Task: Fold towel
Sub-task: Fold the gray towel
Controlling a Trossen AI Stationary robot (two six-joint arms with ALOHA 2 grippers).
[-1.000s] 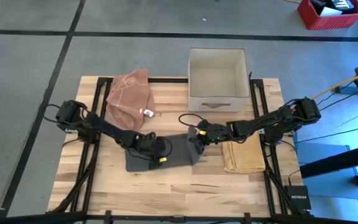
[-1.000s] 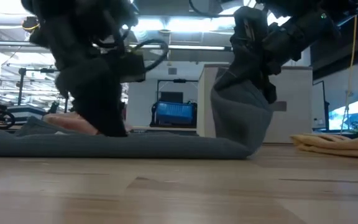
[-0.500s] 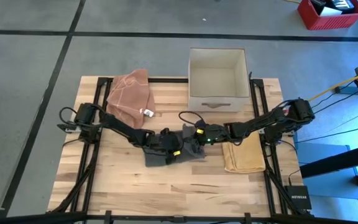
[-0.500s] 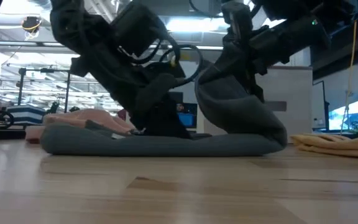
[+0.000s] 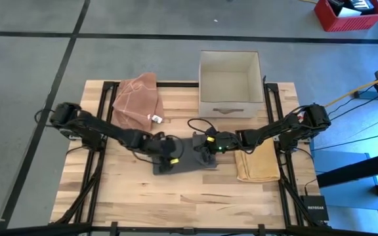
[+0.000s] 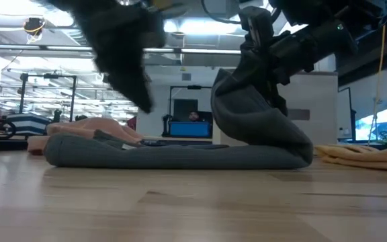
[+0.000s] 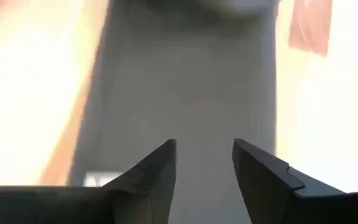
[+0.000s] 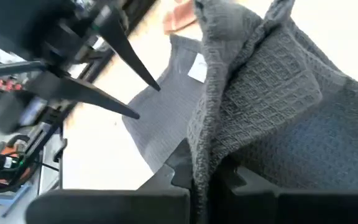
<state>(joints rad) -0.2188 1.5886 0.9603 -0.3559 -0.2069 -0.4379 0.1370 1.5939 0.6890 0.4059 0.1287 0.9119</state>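
A grey towel (image 5: 188,161) lies folded over at the table's middle, its lower layers flat on the wood (image 6: 160,156). My right gripper (image 5: 204,147) is shut on its right part, which stands up as a hump (image 6: 257,121). My left gripper (image 5: 169,157) hovers open above the towel's left half; in the low view its fingers (image 6: 140,97) are clear of the cloth. The left wrist view shows the open gripper (image 7: 204,148) over grey cloth, and the right wrist view also shows that open gripper (image 8: 138,99) beyond the towel. My right gripper pinches a raised fold of the towel's right part (image 8: 210,146) between its two fingers, several layers bunched together. The fingers slant down at it from the table's right. The held cloth (image 6: 250,74) is lifted and drapes slack down onto the rest of the towel on the table.
A pink-brown towel (image 5: 138,101) lies heaped at the far left. A white open box (image 5: 230,82) stands at the far edge. A folded yellow towel (image 5: 258,164) rests just right of the grey one. Bare wood runs along the near edge (image 5: 189,196).
My left gripper travelled toward the table's right while pressing on the towel, sliding it along, then rose clear and drew back left. My right gripper shifted slightly left, still holding the raised right part.
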